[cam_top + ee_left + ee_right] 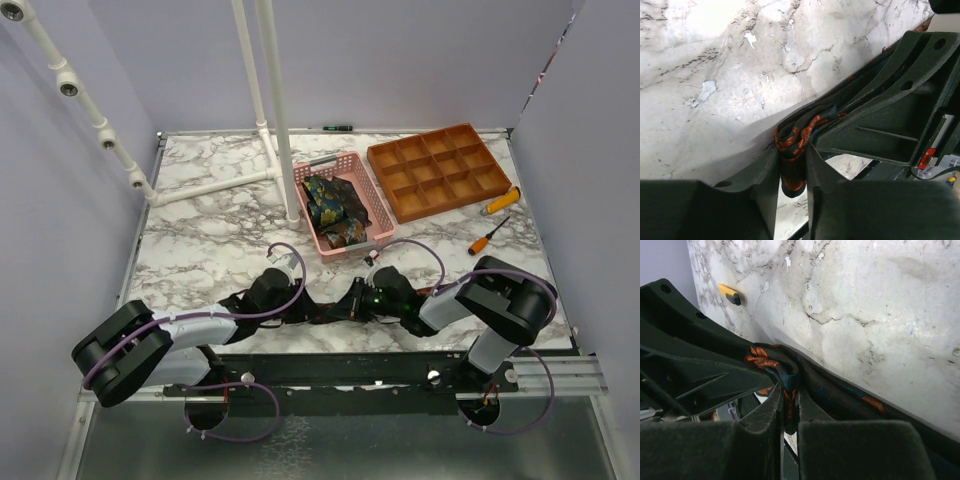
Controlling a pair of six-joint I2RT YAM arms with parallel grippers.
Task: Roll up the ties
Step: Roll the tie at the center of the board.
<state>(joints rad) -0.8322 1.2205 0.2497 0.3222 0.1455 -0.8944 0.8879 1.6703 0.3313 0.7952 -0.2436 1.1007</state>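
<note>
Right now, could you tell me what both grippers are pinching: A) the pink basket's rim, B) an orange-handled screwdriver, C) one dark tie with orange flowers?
C: each wrist view shows the orange-flowered tie squeezed between that arm's fingers, left gripper and right gripper alike.

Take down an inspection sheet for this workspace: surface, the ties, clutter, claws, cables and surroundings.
Surface: white marble tabletop with grey veins.
Job's things: orange-patterned tie pinched at one end by both claws near the front edge; patterned ties piled in the pink basket.
Clutter: yellow-handled screwdriver and orange-handled screwdriver beside the empty orange tray.
Claws: left claw and right claw both shut on the tie.
Cables: purple cables looped at both arms.
Surroundings: white pipe frame, pale walls.
</note>
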